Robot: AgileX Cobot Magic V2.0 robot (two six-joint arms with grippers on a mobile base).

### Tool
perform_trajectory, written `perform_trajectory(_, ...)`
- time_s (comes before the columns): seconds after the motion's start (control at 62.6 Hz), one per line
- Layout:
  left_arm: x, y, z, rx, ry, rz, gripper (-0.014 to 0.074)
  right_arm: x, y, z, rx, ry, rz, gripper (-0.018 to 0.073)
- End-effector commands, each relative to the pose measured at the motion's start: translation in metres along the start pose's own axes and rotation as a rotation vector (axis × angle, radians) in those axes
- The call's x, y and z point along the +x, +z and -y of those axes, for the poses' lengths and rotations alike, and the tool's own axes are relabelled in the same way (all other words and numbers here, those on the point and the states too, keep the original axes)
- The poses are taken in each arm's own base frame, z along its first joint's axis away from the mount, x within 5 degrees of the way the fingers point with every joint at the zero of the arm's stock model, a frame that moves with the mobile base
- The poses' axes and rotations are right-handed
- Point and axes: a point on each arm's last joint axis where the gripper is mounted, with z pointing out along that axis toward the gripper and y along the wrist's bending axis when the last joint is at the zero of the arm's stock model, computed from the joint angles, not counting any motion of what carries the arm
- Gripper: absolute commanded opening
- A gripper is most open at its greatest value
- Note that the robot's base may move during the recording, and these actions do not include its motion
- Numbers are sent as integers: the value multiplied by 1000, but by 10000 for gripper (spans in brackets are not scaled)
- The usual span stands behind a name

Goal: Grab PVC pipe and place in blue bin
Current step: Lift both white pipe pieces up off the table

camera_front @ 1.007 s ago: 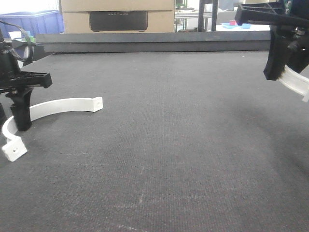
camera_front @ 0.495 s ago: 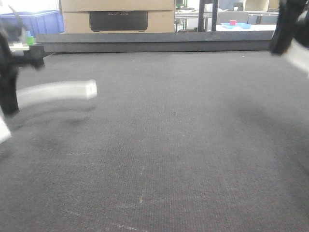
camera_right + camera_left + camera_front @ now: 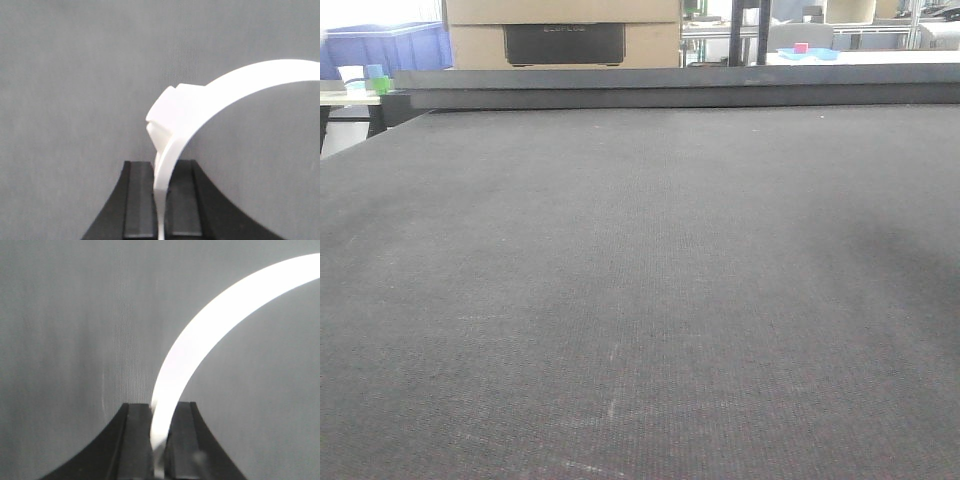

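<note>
In the left wrist view a white curved PVC pipe piece (image 3: 210, 325) arcs up and to the right from between the black fingers of my left gripper (image 3: 161, 410), which is shut on its lower end above the dark mat. My right gripper (image 3: 162, 167) is likewise shut on the thin edge of another white curved PVC piece (image 3: 240, 80), whose flat end tab stands just above the jaws. Neither gripper nor any pipe shows in the front view. A blue bin (image 3: 390, 45) stands beyond the table's far left corner.
The dark grey mat (image 3: 640, 300) fills the front view. A raised dark rail (image 3: 640, 85) runs along its far edge, with a cardboard box (image 3: 565, 30) behind it. Small cups (image 3: 365, 78) sit at the far left.
Both arms have risen out of the front view. The left one lifted the white curved piece off the mat at the left; the right one carried its piece up and away at the right.
</note>
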Motion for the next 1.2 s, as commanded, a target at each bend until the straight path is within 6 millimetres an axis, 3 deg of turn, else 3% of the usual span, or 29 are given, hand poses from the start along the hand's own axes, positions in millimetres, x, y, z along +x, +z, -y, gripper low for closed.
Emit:
perform_trajectory(0.0,3,-21,2,18,32,182,-111,3,-9,2,-18,-23,105,-168)
perform_trajectory(0.224,38,-46,-3,10,82,408,-111,32,-22,8,-80,-29,258,-168)
perform_trajectory(0.368,70,-57,-6,10,81,466,-111,56,-32,15,-106,-29,326,-168)
perform_trajectory(0.479,85,-71,-7,12,82,470,-111,64,-45,18,-115,-25,366,-168)
perform_trajectory(0.671,92,-104,-6,21,85,583,-111,65,-74,21,-146,-16,490,-168)
perform_trajectory(0.799,94,-119,-6,25,85,655,-111,65,-80,22,-157,-14,528,-168)
perform_trajectory(1.183,96,-125,-6,26,86,672,-111,65,-80,22,-156,-14,527,-168)
